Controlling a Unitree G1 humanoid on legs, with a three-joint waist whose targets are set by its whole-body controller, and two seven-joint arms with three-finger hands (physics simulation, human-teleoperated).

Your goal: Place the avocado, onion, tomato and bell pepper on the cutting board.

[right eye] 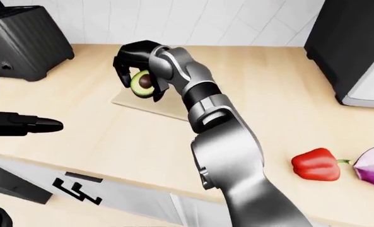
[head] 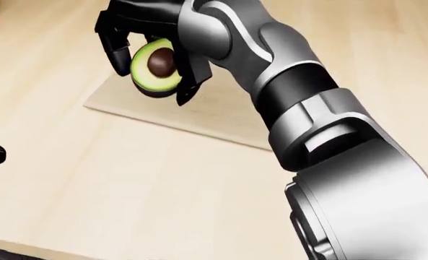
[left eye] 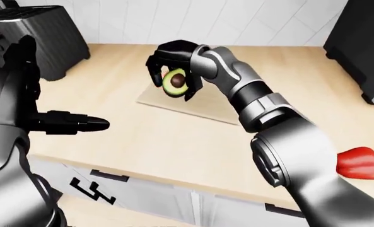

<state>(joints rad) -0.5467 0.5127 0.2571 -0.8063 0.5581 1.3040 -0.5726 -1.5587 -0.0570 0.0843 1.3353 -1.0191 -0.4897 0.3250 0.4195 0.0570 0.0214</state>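
Observation:
A halved avocado (head: 156, 67), its brown pit facing me, is held in my right hand (head: 152, 78), whose black fingers (head: 118, 51) close round it. Hand and avocado hover just above the far left end of the pale wooden cutting board (head: 199, 116). The tomato is hidden behind the hand. A red bell pepper (right eye: 314, 165) and a purple onion (right eye: 373, 163) lie on the counter at the right, far from the board. At the left of the left-eye view my left hand (left eye: 66, 124) is open and holds nothing, one finger pointing right.
A black toaster (left eye: 41, 38) stands at the top left against the tiled wall. A dark appliance (right eye: 350, 47) stands at the top right. The counter's near edge (left eye: 142, 172) runs above cabinet fronts.

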